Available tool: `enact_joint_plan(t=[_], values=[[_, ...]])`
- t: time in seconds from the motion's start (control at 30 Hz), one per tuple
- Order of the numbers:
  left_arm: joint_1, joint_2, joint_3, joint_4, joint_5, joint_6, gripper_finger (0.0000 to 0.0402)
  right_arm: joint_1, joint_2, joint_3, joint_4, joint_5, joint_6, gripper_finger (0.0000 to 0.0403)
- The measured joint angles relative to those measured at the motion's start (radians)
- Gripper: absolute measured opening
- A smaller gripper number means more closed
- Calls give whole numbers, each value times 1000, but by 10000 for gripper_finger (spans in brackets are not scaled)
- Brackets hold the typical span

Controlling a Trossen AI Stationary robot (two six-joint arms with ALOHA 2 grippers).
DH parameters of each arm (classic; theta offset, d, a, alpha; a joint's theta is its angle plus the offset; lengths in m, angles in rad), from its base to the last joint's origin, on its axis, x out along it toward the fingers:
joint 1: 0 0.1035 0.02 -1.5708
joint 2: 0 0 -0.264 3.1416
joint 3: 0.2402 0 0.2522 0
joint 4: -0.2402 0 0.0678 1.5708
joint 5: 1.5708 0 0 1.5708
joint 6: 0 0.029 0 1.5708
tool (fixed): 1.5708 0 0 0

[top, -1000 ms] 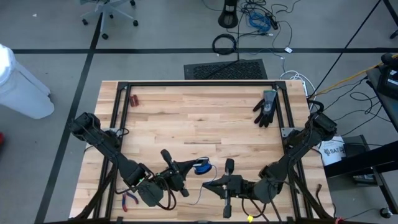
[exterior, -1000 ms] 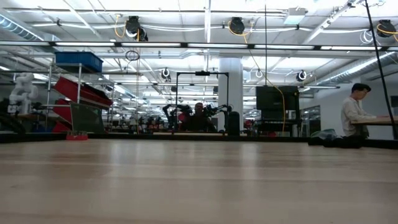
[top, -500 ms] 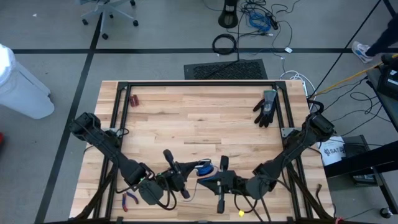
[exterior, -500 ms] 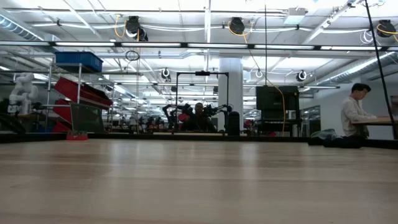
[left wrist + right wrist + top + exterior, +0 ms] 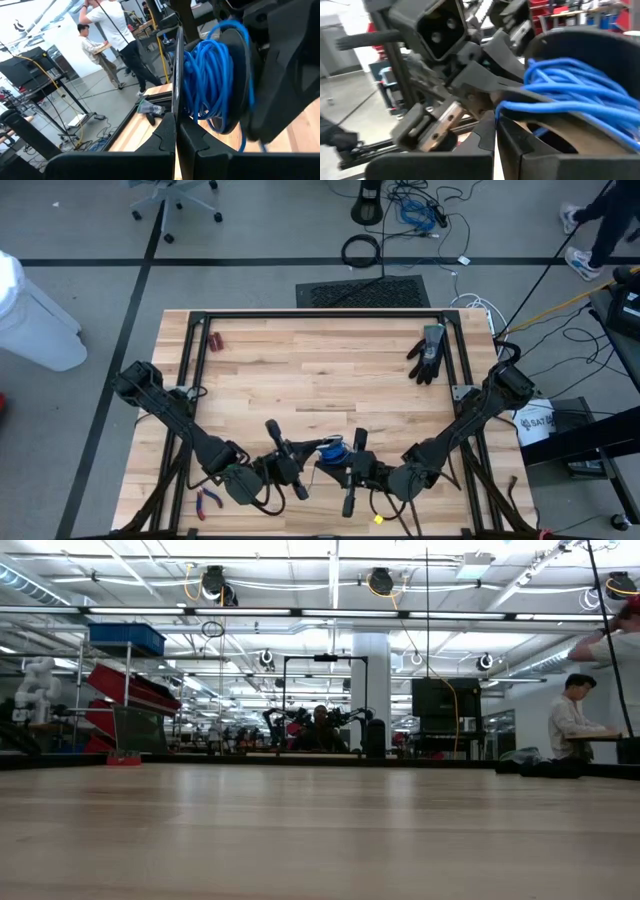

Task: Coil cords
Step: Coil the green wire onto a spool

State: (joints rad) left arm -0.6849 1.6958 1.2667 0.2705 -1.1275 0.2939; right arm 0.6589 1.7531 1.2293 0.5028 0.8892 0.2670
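The cord is a bright blue cable wound into a small coil [image 5: 329,447], held above the table's near edge between my two grippers. In the left wrist view the coil [image 5: 215,80] fills the space just past my left gripper [image 5: 176,131], which is shut. One loose strand [image 5: 244,144] trails below the coil. My right gripper [image 5: 495,125] is also shut, with the coil's strands [image 5: 575,90] right beyond it. In the high view my left gripper [image 5: 306,454] comes from the left and my right gripper [image 5: 334,464] from the right. The low view shows neither. My left gripper meets the coil at its lower edge [image 5: 196,119], with the fingers level and coming from the table's left. My own fingers hide whether a strand lies between them. The coil stands upright past the tips, clear of the table. My right gripper has a blue strand of the coil [image 5: 503,106] running into its shut fingertips. The fingers are level and come from the table's right. The coil fans out beyond the tips, clear of the table. My left gripper's fingers [image 5: 476,102] reach the same spot.
A black glove [image 5: 428,352] lies at the far right of the table, red-handled pliers [image 5: 208,498] at the near left and a small red object [image 5: 215,340] at the far left. Black frame rails [image 5: 195,350] border the tabletop. A person [image 5: 572,720] sits beyond the table.
My right gripper has moved toward the table's left edge and a little down, closing in on the coil and my left gripper. My left gripper has stayed in place. The coil has stayed lifted between them. Both grippers have stayed shut.
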Motion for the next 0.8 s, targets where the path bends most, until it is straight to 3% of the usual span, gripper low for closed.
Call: enact_joint_plan(t=[0.13,0.8], values=[[1,0,0,5,2,0,0,-2,9,0,0,43,1,0],[10,26,1,-29,26,4,0,39,9,41,43,56,-95,0]])
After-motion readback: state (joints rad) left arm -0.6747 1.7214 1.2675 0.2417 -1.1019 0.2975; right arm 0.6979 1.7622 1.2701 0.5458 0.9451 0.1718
